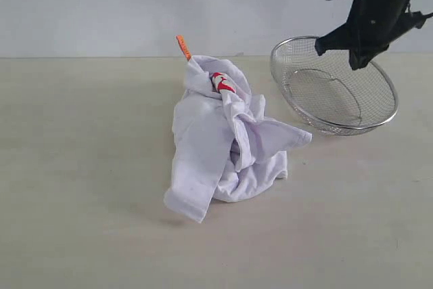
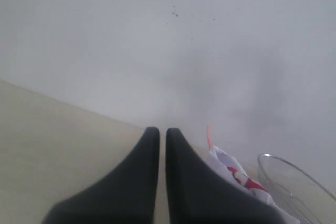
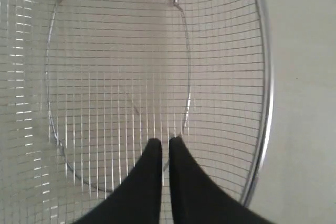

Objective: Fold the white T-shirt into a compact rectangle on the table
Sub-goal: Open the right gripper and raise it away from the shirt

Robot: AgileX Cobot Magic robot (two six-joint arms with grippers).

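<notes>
Step in hand, I judge: flatten before any fold. White T-shirt (image 1: 223,147) sits crumpled mid-table (image 1: 81,167), orange tag (image 1: 183,47) sticking up, wire basket (image 1: 352,131) just beside it. Best plan is to pinch two edges well apart, collar side and hem, then pull outward so no layer stays bunched. My right gripper (image 3: 163,141) hangs over the basket, jaws together, empty, touching nothing. My left gripper (image 2: 159,129) has its jaws together too, empty, high up and far from the shirt.
</notes>
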